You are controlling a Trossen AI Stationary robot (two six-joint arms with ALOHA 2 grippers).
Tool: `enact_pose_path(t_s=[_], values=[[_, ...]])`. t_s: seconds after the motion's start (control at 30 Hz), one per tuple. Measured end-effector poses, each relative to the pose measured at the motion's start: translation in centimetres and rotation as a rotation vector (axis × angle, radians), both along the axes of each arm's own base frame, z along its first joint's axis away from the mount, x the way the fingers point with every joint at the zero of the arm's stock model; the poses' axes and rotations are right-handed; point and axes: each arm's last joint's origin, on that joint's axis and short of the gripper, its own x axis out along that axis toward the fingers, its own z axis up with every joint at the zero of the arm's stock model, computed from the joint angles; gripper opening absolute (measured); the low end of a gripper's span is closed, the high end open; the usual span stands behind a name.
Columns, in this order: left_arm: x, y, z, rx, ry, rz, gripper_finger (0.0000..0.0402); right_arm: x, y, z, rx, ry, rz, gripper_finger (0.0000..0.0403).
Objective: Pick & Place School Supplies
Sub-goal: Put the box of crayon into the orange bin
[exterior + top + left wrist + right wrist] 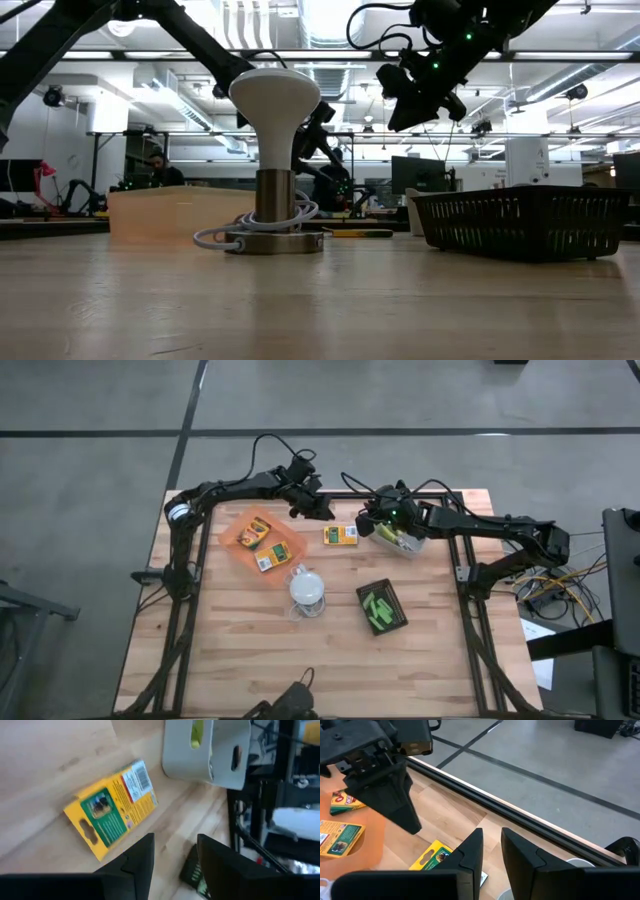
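Dark left gripper fingers parted, empty, above a yellow-and-green box lying flat on bare table beside grey tray. Right gripper likewise slightly parted, empty, over that tray. Two more boxes on orange tray; green chunks in black tray.

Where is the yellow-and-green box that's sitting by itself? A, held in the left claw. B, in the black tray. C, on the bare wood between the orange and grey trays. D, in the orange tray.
C: the lone yellow-and-green box lies flat on the table, between the orange tray and the grey tray.
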Motion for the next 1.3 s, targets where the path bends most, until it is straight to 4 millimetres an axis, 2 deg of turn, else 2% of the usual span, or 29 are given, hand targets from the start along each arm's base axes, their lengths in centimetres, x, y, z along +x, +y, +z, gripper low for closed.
enact_pose_path(t_s=[0.17,0.4,0.67,0.8,0.93,1.07,1.2,1.3], values=[[0.0,-0.2,-0.1,0.053,-0.016,-0.07,0.0154,0.0,0.0,0.0,0.0,0.0,0.0,0.0068],[0.0,-0.1,0.0,0.103,-0.014,-0.079,0.0154,0.0,0.0,0.0,0.0,0.0,0.0,0.0068],[0.1,-0.5,-0.2,0.117,0.05,-0.036,0.0154,0.0,0.0,0.0,0.0,0.0,0.0,0.0068],[0.3,-0.5,0.7,0.141,0.09,-0.006,0.0154,0.0,0.0,0.0,0.0,0.0,0.0,0.0068],[0.9,-0.7,2.4,0.212,0.145,0.035,0.0154,0.0,0.0,0.0,0.0,0.0,0.0,0.0068],[1.0,-1.3,3.3,0.286,0.27,0.106,0.0158,0.0,0.0,0.0,0.0,0.0,0.0,0.0068],[1.5,-2.1,3.3,0.294,0.327,0.178,0.0168,0.0,0.0,0.0,0.0,0.0,0.0,0.0068],[2.2,-2.5,2.3,0.273,0.345,0.178,0.017,0.0,0.0,0.0,0.0,0.0,0.0,0.0068]])
